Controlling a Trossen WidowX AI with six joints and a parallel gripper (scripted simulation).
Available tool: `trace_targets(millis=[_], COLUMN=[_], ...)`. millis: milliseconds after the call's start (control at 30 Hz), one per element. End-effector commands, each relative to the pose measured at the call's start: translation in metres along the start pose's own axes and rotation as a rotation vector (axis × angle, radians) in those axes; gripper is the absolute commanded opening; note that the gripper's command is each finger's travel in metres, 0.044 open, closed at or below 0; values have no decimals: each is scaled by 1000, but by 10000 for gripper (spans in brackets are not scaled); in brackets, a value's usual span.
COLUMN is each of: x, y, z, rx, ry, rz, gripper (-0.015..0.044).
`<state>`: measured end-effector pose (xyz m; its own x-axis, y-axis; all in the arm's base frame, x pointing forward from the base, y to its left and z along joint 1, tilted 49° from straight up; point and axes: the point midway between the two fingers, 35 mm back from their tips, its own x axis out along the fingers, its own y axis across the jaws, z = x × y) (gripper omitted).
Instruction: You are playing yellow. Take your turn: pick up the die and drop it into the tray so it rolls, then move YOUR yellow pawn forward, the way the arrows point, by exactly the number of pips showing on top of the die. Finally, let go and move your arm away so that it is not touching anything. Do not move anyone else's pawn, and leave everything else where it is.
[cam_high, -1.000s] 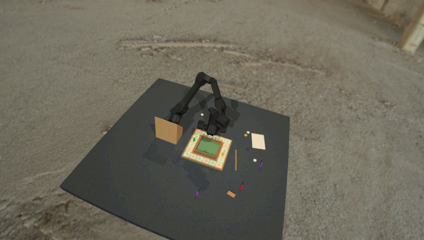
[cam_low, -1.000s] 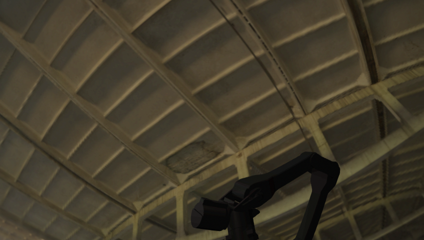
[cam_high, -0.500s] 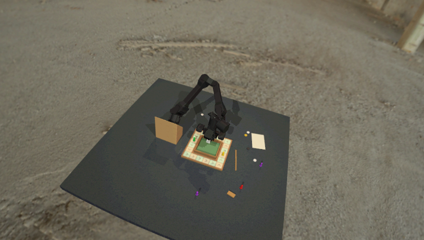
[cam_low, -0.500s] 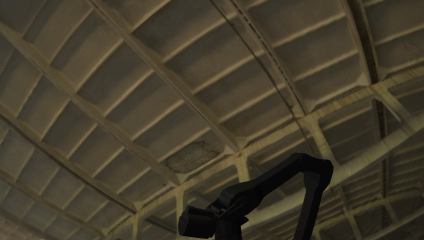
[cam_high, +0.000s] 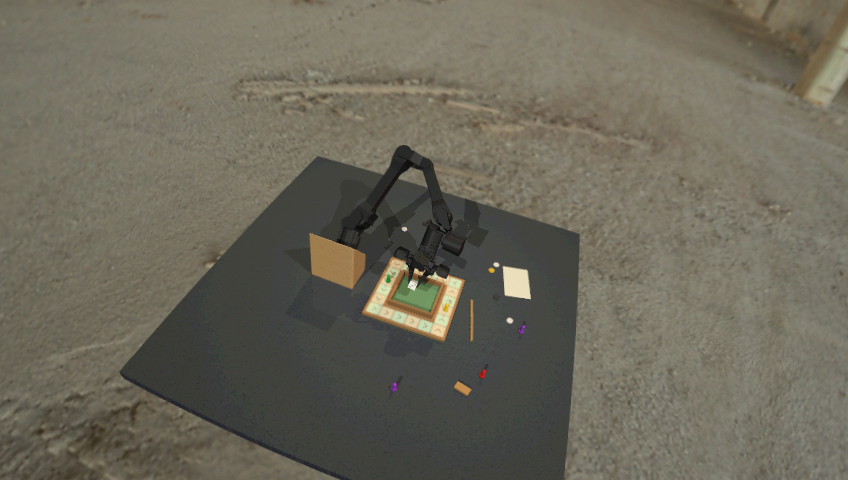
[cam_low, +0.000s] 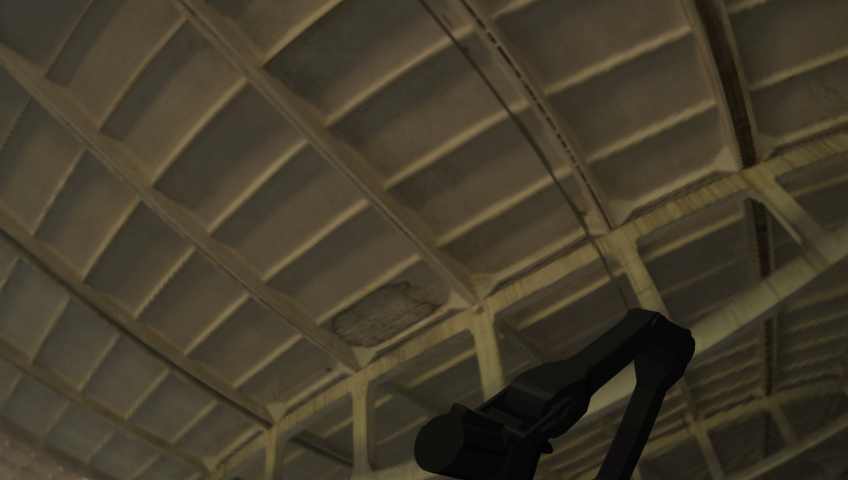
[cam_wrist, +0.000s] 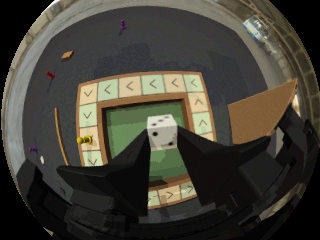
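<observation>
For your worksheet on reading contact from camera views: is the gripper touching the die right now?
Touching. The wrist view shows the white die pinched between the gripper's two dark fingers, no gap either side, above the green tray.

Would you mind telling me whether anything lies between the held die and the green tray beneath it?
Nothing visible does. The gripper is shut on the die, which hangs directly over the tray; the green felt below shows bare, with both pawns out on the border track.
</observation>
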<state>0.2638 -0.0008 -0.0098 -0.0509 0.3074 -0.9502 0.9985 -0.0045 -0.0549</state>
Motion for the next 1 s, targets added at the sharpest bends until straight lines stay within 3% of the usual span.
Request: trace_targets(millis=[0, 233, 333, 500, 967], x=[1, 0, -3, -50, -51], y=[-2, -1, 0, 7, 5], z=[0, -1, -1, -3, -3], rx=[17, 44, 45, 45, 45], ry=[-127, -314, -318, -319, -319], rz=[21, 101, 104, 105, 105], gripper=[0, 0, 0, 0, 0])
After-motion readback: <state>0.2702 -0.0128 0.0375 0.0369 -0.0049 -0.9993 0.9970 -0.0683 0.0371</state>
